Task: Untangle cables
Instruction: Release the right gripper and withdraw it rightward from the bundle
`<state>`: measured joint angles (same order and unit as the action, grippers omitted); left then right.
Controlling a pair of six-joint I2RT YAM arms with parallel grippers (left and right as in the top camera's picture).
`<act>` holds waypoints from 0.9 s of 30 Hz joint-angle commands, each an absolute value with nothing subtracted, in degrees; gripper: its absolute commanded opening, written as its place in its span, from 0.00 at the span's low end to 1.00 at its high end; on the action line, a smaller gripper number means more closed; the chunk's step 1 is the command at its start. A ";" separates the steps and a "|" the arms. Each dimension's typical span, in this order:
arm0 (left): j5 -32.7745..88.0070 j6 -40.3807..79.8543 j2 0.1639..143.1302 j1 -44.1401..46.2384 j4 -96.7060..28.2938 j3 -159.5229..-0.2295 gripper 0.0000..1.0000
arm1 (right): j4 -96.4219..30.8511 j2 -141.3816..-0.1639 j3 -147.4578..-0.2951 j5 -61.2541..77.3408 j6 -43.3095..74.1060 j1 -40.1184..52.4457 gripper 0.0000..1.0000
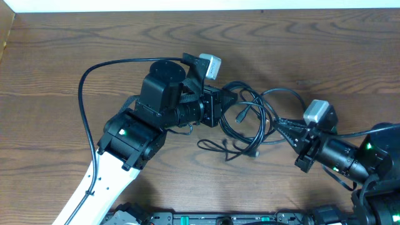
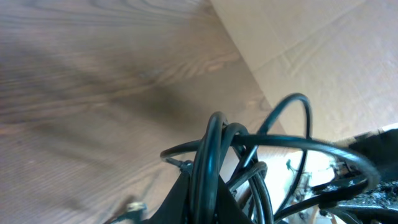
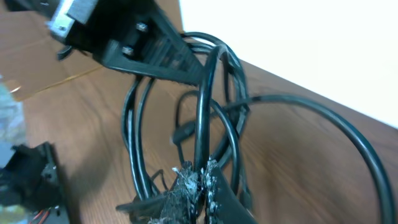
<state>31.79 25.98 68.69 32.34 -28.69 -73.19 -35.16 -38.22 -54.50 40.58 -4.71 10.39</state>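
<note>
The cables (image 1: 242, 112) are thin black cords in a tangled clump of loops held above the wooden table (image 1: 75, 44), between my two grippers. My left gripper (image 1: 231, 99) reaches in from the left and is shut on a bundle of strands. In the left wrist view the cables (image 2: 211, 149) rise from between the closed left gripper (image 2: 202, 175). My right gripper (image 1: 279, 122) comes in from the right and is shut on one cord. In the right wrist view that cable (image 3: 202, 106) runs up from the closed right gripper (image 3: 199, 163) towards the left gripper's fingers (image 3: 155, 46).
A loose strand (image 1: 215, 145) hangs above the table in front of the clump. The left arm's own thicker cable (image 1: 84, 94) arcs over the table at the left. A cardboard panel (image 2: 323, 56) stands beyond the table edge.
</note>
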 commanded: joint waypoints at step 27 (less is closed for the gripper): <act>31.07 22.13 68.34 32.05 -30.52 -74.48 0.07 | -44.21 -36.73 -54.63 23.68 9.15 10.37 0.09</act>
